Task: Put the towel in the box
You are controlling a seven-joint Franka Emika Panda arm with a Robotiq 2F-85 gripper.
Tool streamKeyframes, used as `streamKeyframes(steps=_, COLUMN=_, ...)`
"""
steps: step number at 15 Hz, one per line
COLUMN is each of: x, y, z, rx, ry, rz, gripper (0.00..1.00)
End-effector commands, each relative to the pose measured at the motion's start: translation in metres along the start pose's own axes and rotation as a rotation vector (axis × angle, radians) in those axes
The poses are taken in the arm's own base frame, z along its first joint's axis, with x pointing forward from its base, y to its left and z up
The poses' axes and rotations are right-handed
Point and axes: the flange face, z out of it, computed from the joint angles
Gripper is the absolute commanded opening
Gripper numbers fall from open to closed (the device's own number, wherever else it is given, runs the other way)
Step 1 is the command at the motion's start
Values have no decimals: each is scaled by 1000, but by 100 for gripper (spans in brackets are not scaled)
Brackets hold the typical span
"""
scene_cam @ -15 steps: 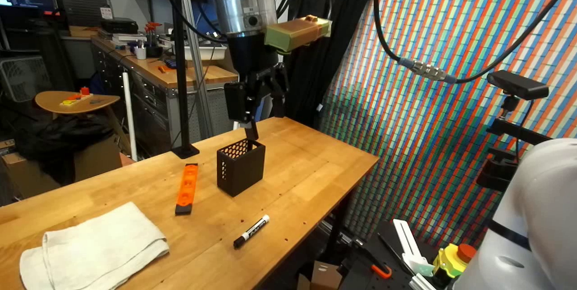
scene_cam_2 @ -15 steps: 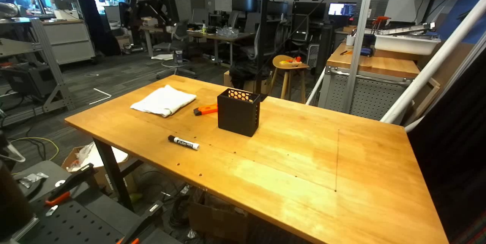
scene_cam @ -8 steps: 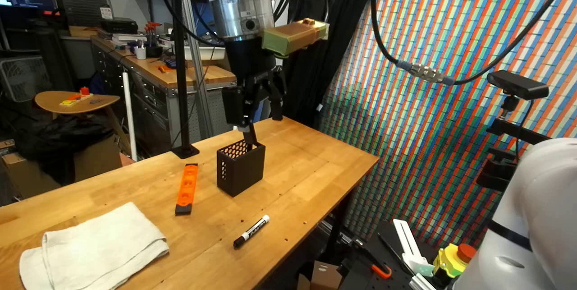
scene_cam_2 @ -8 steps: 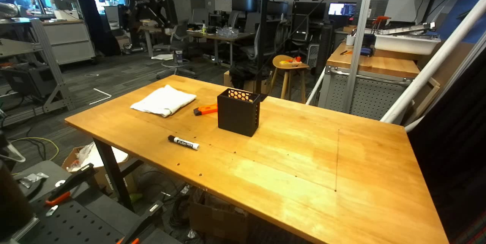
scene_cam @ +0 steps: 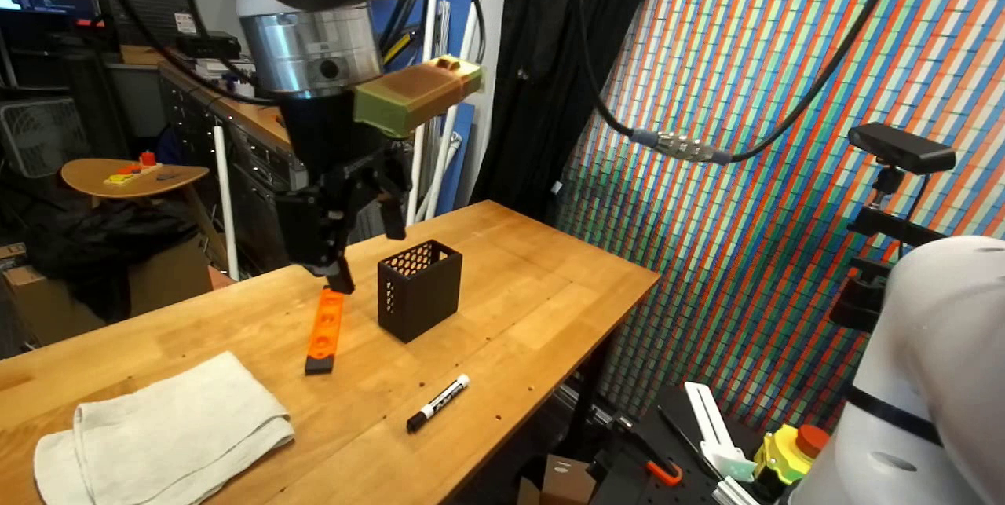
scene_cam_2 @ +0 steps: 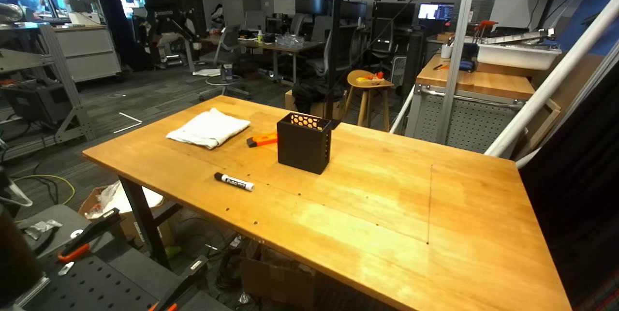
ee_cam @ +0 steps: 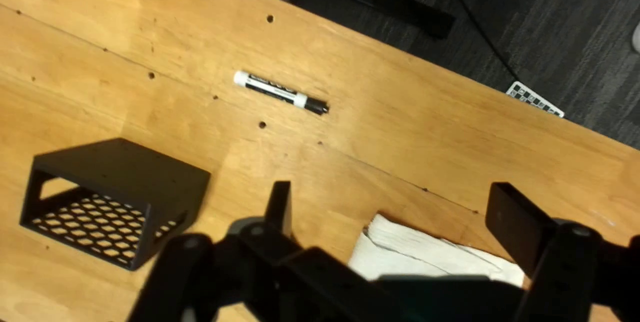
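Wooden table (scene_cam_2: 377, 190): carries everything for the task. Robot arm (scene_cam: 314, 53): reaches in over it from above.

Off-white towel (scene_cam: 173, 434): flat on the table, folded in loose layers, untouched. So nothing of the task looks done; I'd call this the approach. Left: reach, grip, lift, carry, deposit, let go.

Black honeycomb-mesh box (scene_cam: 432, 297): upright, mouth up, well apart from the towel, no cloth visible inside in the wrist view. Looks ready to receive. Towel as laid out is wider than the mouth, so it'll probably need bunching or poking down; edges may snag on the rim.

Orange bar (scene_cam: 326, 328), maybe a level, black at the near end: flat between towel and box. Not a target.

Fingers (ee_cam: 515, 227): spread wide, nothing between them, in the air above the table. Wrist view shows the towel past them, partly hidden, not gripped. Next likely: lower over the cloth, pinch a fold.

Dry-erase marker (scene_cam: 438, 403): lying near the box, not touching. Ignore.
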Motion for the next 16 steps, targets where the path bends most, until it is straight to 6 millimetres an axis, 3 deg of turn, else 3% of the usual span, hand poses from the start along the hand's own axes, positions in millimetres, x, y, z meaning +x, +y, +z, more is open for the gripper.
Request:
streamKeyframes(steps=1, x=54, y=-23, z=-2, rx=7, ry=46, rz=-79, gripper=100)
streamKeyframes(steps=3, x=82, y=-26, z=-1, rx=10, ry=80, rz=-118, gripper=100)
streamKeyframes(steps=7, x=135, y=-12, z=11, rx=8, ry=114, rz=-195, gripper=100)
streamKeyframes(steps=11, x=173, y=-10, z=46, rx=31, ry=99, rz=-265, gripper=100)
streamKeyframes(steps=16, x=213, y=-29, z=91, rx=43, ry=83, rz=-331, gripper=100)
